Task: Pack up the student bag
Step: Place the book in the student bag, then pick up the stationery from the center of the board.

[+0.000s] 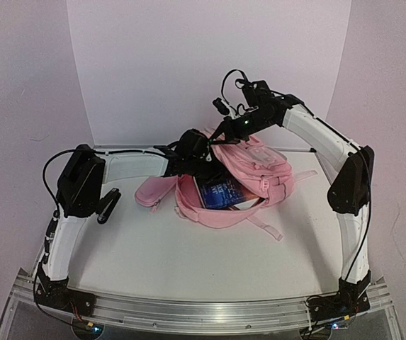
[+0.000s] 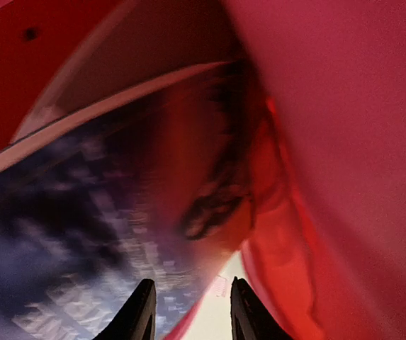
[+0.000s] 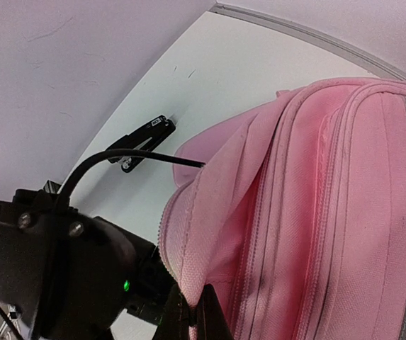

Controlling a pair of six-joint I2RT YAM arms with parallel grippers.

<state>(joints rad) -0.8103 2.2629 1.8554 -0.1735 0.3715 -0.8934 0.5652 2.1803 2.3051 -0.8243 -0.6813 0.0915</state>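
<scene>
Right gripper (image 3: pixel 194 319): clenches on the pink top edge of the student bag (image 1: pixel 259 168), holds its mouth up mid-table (image 1: pixel 153 248). Left gripper (image 2: pixel 192 317): sits inside the opening over a dark blue book (image 1: pixel 220 193), jaws apart, grasping nothing. Could lose the thin fabric, dropping the flap onto the left arm; could jam the book against the lining.
</scene>
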